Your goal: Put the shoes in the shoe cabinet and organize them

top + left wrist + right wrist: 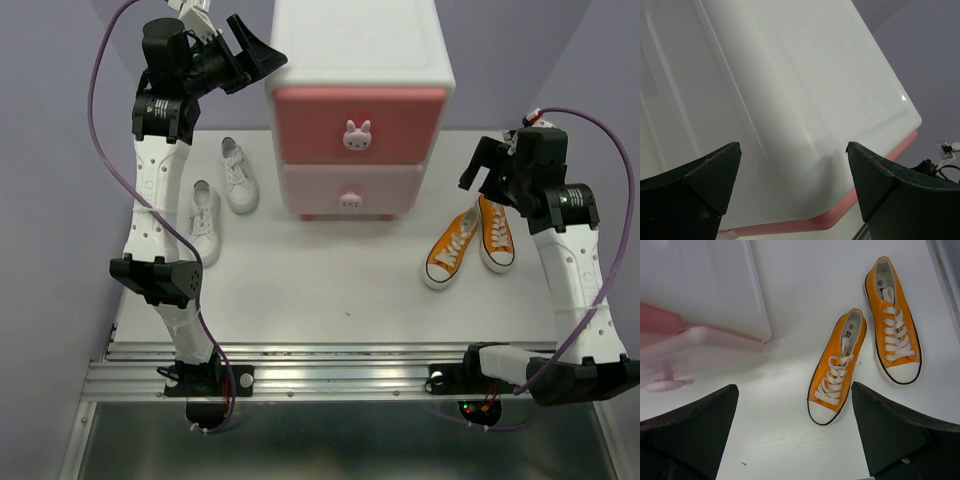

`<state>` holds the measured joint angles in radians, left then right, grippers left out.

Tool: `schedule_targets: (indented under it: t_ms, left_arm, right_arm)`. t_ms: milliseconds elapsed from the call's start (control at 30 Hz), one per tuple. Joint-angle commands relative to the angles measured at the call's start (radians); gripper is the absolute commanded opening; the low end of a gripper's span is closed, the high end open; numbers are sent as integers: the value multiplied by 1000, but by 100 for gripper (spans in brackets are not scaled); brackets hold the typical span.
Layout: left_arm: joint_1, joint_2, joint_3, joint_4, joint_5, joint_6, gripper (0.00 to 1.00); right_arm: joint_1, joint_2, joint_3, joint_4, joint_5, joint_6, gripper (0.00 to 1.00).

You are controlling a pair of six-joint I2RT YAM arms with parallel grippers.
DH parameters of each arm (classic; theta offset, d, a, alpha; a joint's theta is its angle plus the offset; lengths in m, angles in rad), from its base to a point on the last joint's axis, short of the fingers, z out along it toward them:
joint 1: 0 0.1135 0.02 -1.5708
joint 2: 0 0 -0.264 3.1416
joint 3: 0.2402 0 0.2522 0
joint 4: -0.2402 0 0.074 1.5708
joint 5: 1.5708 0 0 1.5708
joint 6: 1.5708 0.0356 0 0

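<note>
The orange sneakers (pixel 835 370) are laid on the table (pixel 320 280) just beneath the right gripper (pixel 793 385), which is spread wide. Dark insole print is seen but cannot be read. The white sneakers (pixel 238 175) are laid lower than the left gripper (pixel 792 145), toward its base. That gripper is also spread wide, against the shoe cabinet (pixel 360 60) top.

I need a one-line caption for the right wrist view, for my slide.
Open right gripper above the two orange sneakers lying on the white table, beside the shoe cabinet.
</note>
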<state>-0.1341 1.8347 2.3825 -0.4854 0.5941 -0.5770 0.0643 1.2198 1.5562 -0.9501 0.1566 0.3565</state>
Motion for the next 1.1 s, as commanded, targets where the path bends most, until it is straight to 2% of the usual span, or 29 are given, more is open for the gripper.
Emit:
schedule_targets:
  t_ms: [0,133,333,467,567,600,700,833,967,1067]
  left_arm:
    - [-5,-5,17,-22,-17,63,99]
    - [-19,5,3,-58,-11,78,99]
    - [-53,18,-12,-85,-8,97,99]
    - [-56,24,-32,-111,-5,100,95]
    - [-59,24,-46,-125,-13,104,93]
    - [-58,24,-48,-133,-20,106,93]
    - [-59,24,-66,-133,-33,109,92]
    - [-61,37,-72,-133,-25,94,91]
    - [-61,35,-69,-142,-40,103,91]
    - [-61,28,-86,-151,-43,115,91]
  right_arm:
    - [-3,-92,-27,-18,-49,-74,100]
    - [-3,-100,-22,-99,-115,-112,100]
    - [6,-99,-36,-114,-184,-197,100]
    - [125,-85,-80,-108,-161,-194,100]
    - [266,-57,-105,-105,-45,-145,100]
    - [378,-40,-122,-90,-17,-133,100]
    - [527,16,-151,-17,53,-62,100]
    - [640,85,-168,100,175,34,100]
    - [663,164,-140,186,286,171,100]
    - [698,246,-88,212,345,185,100]
